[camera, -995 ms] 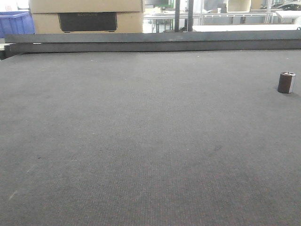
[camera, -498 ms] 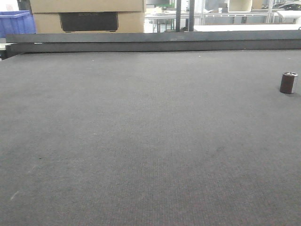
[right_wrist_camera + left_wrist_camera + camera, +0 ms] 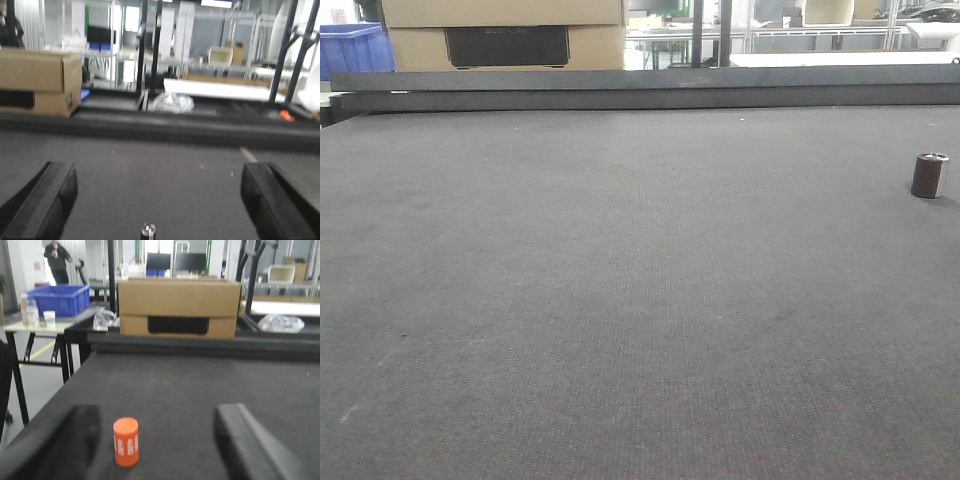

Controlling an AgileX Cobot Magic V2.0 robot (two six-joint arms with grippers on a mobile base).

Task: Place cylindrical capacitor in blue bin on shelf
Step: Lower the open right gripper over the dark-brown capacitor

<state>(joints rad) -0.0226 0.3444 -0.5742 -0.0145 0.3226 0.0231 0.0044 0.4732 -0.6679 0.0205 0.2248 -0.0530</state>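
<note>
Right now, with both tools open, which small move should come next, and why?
Probably lower the right tool toward the cylindrical capacitor. It stands upright and untouched on the dark mat, roughly centred between that tool's open fingers at the bottom of its wrist view. The left tool faces only an orange cylinder.

Upright cylindrical capacitor (image 3: 929,175) near the right edge of a dark felt tabletop (image 3: 620,300); cardboard box (image 3: 505,30) and blue crate (image 3: 350,48) lie beyond the far edge.
</note>
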